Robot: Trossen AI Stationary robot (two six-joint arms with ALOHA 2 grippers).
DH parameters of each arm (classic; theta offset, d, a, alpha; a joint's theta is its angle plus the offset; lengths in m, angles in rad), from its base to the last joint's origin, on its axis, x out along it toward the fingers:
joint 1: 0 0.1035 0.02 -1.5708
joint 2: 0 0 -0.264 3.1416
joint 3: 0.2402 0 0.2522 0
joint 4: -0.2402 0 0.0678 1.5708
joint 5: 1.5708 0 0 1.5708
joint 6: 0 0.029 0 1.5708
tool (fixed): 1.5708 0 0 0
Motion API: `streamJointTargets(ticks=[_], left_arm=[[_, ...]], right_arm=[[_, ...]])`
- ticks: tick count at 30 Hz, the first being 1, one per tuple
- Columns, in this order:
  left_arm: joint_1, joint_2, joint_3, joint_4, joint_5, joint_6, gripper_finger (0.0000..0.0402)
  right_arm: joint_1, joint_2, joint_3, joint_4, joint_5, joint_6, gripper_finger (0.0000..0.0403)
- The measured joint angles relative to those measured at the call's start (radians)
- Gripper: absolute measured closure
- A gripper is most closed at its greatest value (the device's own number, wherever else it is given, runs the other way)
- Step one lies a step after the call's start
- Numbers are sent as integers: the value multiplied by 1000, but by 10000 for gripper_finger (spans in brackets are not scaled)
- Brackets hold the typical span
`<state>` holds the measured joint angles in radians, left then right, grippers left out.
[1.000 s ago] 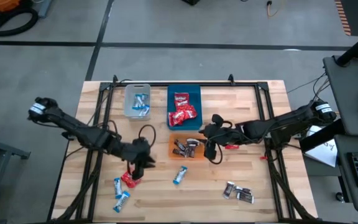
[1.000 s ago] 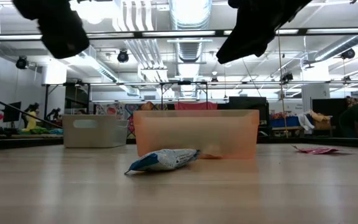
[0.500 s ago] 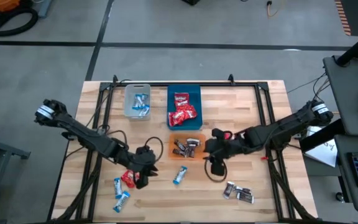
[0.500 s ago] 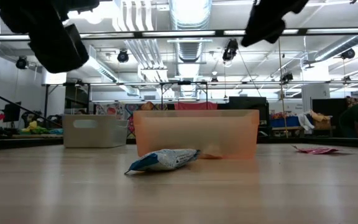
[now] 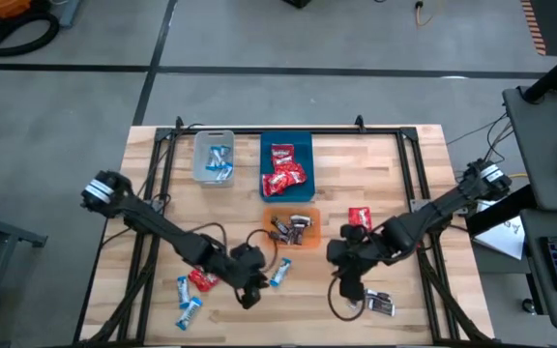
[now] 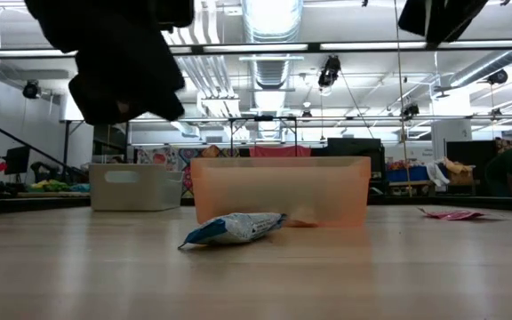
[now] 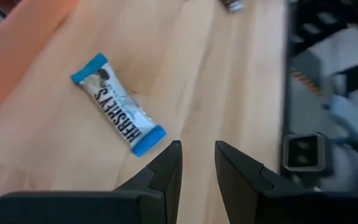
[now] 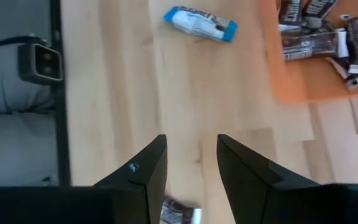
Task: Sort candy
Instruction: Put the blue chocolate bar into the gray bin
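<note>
High view: both arms outstretched, low

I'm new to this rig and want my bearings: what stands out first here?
Three bins at the table's far middle: clear bin, blue bin, orange bin. Both grippers, left gripper and right gripper, hang open over the near side, a blue-and-white candy between them.

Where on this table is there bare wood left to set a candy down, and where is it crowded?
Free: the far right corner, beyond the red candy; the left edge, near side of the clear bin. Crowded: the middle, where the blue bin, orange bin, blue-and-white candy and both pincers, left and right, cluster.
</note>
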<state>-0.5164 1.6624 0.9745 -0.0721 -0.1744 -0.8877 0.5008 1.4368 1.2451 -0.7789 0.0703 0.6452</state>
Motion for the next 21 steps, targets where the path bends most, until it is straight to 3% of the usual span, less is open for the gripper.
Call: streamJointTargets(ticks=[10,15,21], left_arm=[[-6,207,271,-291,-95,-47,312],[-7,277,346,-353,-204,-47,273],[-1,352,373,-365,-240,-58,214]], right_arm=[[72,-1,21,-1,1,48,237],[104,-2,9,0,9,69,226],[125,-2,-3,0,14,96,225]])
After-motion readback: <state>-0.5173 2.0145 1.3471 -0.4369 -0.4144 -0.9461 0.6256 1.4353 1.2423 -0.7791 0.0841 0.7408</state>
